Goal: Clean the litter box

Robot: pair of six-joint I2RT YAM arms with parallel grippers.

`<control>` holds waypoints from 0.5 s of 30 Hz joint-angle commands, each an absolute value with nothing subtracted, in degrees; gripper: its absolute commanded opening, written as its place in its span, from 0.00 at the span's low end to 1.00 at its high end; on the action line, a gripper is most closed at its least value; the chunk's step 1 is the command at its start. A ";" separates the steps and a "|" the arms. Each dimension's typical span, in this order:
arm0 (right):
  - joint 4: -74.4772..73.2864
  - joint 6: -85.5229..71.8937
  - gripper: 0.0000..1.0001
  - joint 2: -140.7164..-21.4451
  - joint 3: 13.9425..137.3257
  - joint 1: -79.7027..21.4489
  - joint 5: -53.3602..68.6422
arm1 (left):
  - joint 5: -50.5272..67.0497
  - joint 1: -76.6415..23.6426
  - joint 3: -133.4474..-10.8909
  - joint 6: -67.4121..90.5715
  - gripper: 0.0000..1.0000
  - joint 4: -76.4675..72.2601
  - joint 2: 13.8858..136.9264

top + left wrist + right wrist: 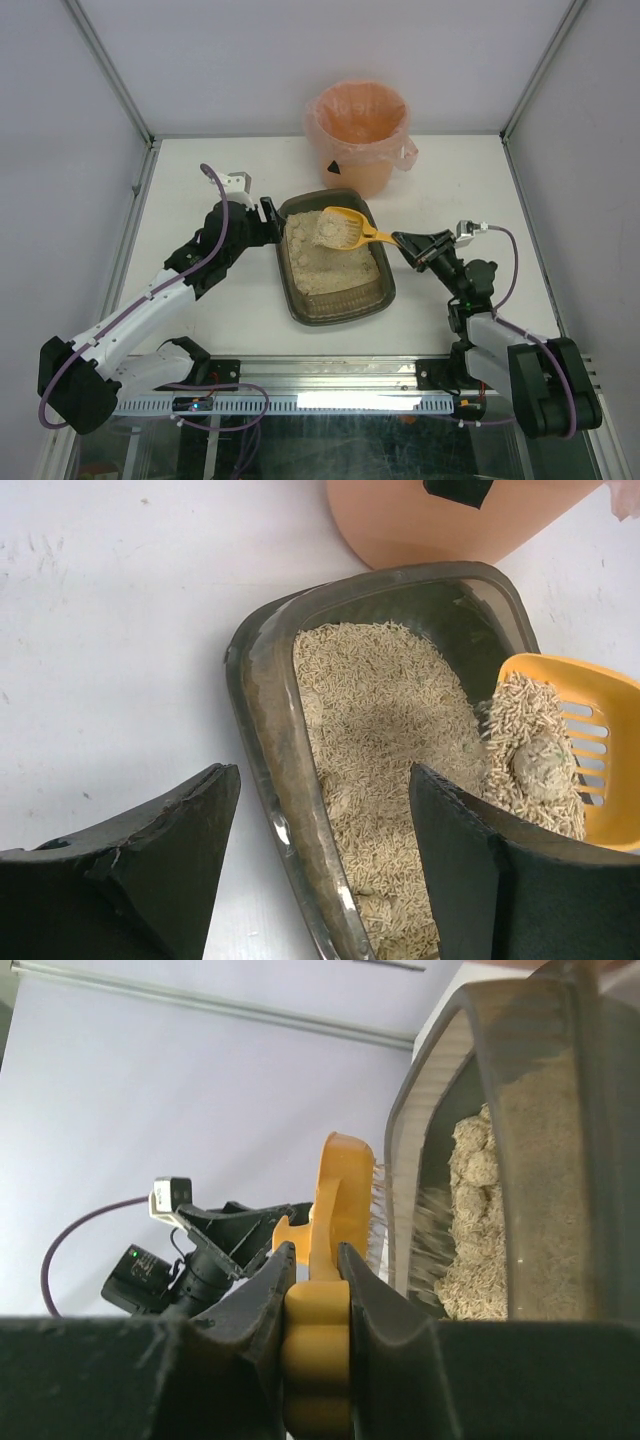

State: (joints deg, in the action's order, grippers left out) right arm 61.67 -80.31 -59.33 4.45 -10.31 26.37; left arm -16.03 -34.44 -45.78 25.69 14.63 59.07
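The litter box [345, 313] sits mid-table, holding beige litter [325, 265]. My left gripper [270, 222] is open and straddles the box's far left rim: in the left wrist view the rim [262, 680] runs between the fingers [170, 850], one outside and one over the litter. My right gripper [405, 241] is shut on the handle of the yellow slotted scoop [342, 228]. The scoop is held above the box's far end with litter and a clump [540, 765] in it. In the right wrist view the gripper [315, 1255] clamps the handle [316, 1345], and grains stream down beside the box wall [540, 1080].
A round orange bin with a pink liner [365, 150] stands just behind the box, and its base shows in the left wrist view [450, 520]. White enclosure walls rise at the back and sides. The left arm [200, 1250] shows beyond the scoop.
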 commanded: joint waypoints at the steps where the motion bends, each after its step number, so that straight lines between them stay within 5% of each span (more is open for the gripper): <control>1: 67.41 -82.32 0.00 -59.45 5.09 -10.22 27.80 | -16.79 -33.92 -48.04 24.58 0.71 13.27 58.12; 15: 72.71 -83.66 0.00 -66.11 7.74 -12.22 29.44 | -17.52 -33.92 -46.87 25.92 0.71 12.79 57.75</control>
